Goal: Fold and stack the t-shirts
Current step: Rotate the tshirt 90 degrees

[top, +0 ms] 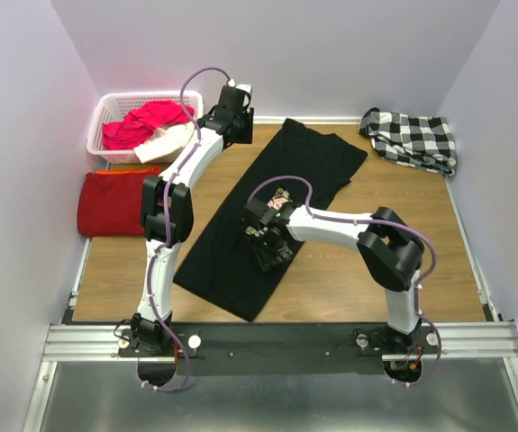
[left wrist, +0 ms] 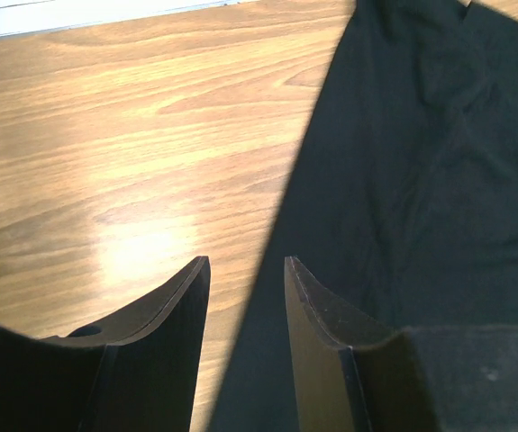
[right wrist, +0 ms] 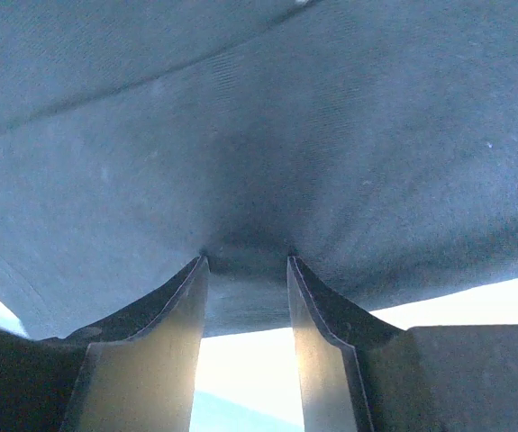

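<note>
Top external view has the dark-red t-shirt lying folded well to the left of both jaws, while the black t-shirt stretches as a long strip across the surface, so I'd call the crosswise fold the step in hand. Left jaws hover apart and empty, the strip's edge showing in the gap between them; right jaws, also apart, press their tips into the cloth mid-strip. Next, I reckon, each needs a firm pinch on cloth before one end is carried over the other.
</note>
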### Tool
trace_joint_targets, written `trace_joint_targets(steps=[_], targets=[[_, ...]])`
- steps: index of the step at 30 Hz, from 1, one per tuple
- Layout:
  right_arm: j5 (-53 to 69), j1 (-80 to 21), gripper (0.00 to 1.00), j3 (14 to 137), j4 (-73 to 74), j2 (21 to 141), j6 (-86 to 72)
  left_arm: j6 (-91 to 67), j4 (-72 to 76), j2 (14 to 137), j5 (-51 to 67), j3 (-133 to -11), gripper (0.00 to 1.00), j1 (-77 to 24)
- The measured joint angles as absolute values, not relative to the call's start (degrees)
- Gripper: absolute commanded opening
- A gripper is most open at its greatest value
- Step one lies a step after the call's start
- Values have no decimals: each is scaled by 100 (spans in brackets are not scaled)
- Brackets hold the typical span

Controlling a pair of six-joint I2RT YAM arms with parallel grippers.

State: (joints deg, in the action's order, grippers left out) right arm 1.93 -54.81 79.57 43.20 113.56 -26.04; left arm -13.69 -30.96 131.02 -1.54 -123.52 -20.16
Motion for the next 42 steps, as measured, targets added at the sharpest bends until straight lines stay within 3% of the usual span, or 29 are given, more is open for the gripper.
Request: trace_joint_targets(steps=[14, 28, 42], targets=[[-143, -5481, 50, 6204, 5599, 10007, -3070, -1411, -3022, 13076, 93, -11946, 48, -2058], [-1962, -5481, 51, 7094, 5924, 7990, -4545, -1815, -2687, 13454, 362, -12110, 48, -3662], [-2727, -5470, 54, 7116, 6176, 7393, -5564, -2493, -2823, 14532, 305, -12814, 47, -3935]])
